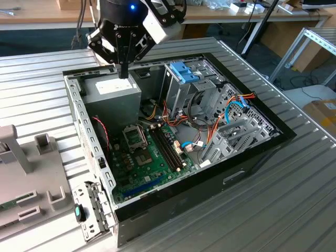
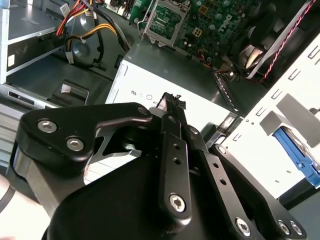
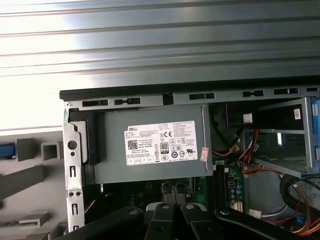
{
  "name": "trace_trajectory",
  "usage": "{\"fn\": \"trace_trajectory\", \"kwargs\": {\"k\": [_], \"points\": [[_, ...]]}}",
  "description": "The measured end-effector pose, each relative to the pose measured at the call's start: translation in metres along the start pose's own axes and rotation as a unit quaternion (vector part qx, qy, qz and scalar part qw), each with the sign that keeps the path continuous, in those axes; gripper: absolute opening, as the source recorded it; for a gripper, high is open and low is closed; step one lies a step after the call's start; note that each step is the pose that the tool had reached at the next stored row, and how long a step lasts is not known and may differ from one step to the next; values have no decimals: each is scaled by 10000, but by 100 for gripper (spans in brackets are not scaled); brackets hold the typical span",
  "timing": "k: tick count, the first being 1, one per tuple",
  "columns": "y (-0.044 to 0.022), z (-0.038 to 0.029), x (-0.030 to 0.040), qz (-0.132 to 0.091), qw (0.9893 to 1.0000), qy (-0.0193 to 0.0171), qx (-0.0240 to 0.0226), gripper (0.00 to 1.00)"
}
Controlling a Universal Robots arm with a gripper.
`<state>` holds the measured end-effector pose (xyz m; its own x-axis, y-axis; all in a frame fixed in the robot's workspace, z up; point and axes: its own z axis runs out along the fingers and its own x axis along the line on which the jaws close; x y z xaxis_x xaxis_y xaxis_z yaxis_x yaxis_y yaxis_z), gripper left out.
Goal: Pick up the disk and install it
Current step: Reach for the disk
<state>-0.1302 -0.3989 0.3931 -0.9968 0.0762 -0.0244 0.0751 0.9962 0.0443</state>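
Claw [image 1: 124, 70]: pressed together with nothing between its tips, pointing down and hanging just above the labelled top of the power supply (the second wrist view [image 2: 170, 102] shows the tips meeting).
Power supply [image 1: 113, 92]: grey box with a white label, seated in a rear corner of the case, directly under the claw.
Case [image 1: 84, 131]: lying open on the ribbed metal counter [image 1: 273, 210], with the motherboard [image 1: 149, 155] and loose cables exposed.
Drive cage [image 1: 181, 92]: tall metal frame topped by a blue latch [image 1: 185, 72], toward the exterior view's right, apart from the claw.
Fixture [image 1: 31, 176]: grey moulded holder on the counter outside the case, at the exterior view's left.
Disk [image 2: 297, 152]: only its light-blue edge is plain to see (I take it for the carrier rail). It rests in the fixture beyond the case's perforated wall, well apart from the claw, and a sliver shows in the first wrist view [image 3: 5, 150].
Progress: early, by my reading. The disk is not yet picked up and the claw is empty over the case, so both pickup and installation remain.
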Motion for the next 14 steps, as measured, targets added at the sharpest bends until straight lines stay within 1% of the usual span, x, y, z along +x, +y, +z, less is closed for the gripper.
{"fn": "trace_trajectory", "kwargs": {"k": [5,8,11,14], "points": [[-2,0,35,0,10000,0,0,11],[-5,-1,72,0,10000,0,0,11],[-9,-2,128,0,10000,0,0,11],[-13,-3,198,0,10000,0,0,11]]}}
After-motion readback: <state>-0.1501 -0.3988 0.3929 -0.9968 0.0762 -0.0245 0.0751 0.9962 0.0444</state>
